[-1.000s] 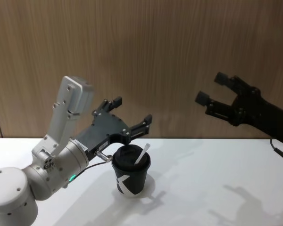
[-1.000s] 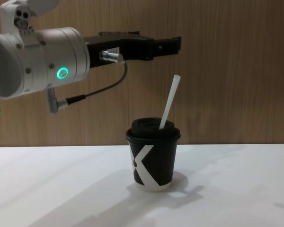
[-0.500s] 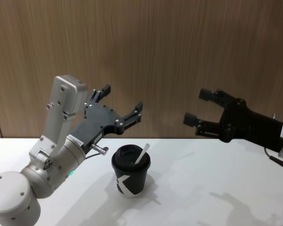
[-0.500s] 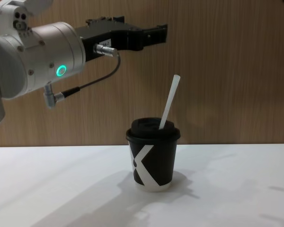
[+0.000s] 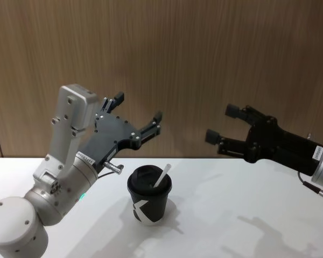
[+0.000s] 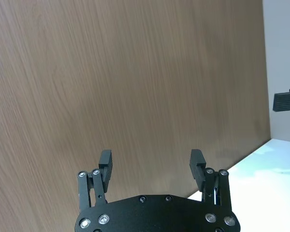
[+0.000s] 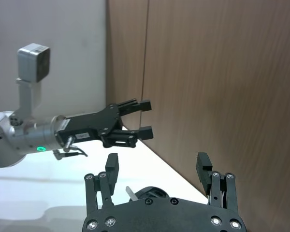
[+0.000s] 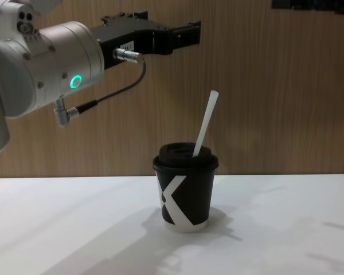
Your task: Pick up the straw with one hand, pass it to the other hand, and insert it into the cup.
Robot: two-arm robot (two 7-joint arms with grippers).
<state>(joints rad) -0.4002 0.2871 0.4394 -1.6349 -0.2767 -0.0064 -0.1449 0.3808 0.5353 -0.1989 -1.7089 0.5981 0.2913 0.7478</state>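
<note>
Chest view shows the cup (image 8: 185, 191) standing upright on the white tabletop (image 8: 286, 229), with the straw (image 8: 205, 122) poking out through its black lid and leaning toward 1 o'clock. So the main job looks done: the straw is in the cup, and nothing is holding it. The left gripper (image 8: 178, 35) hangs up in the air, at about 11 o'clock from the cup, well apart from the straw. Its jaws are spread apart with nothing between them, which is easy to see in the left wrist view (image 6: 152, 166). From the head view, the left gripper (image 5: 137, 115) sits above and behind the cup (image 5: 149, 195), and the right gripper (image 5: 222, 124) hangs off at about 2 o'clock from the cup, well apart from it. The right jaws are spread apart and empty too, as the right wrist view (image 7: 157, 169) shows. A grey cable (image 8: 117, 94) loops under the left arm's silver wrist, which has a green glowing ring. I would guess all that is left is for both arms to pull away and rest, since the straw looks settled and the cup is not tipped.
</note>
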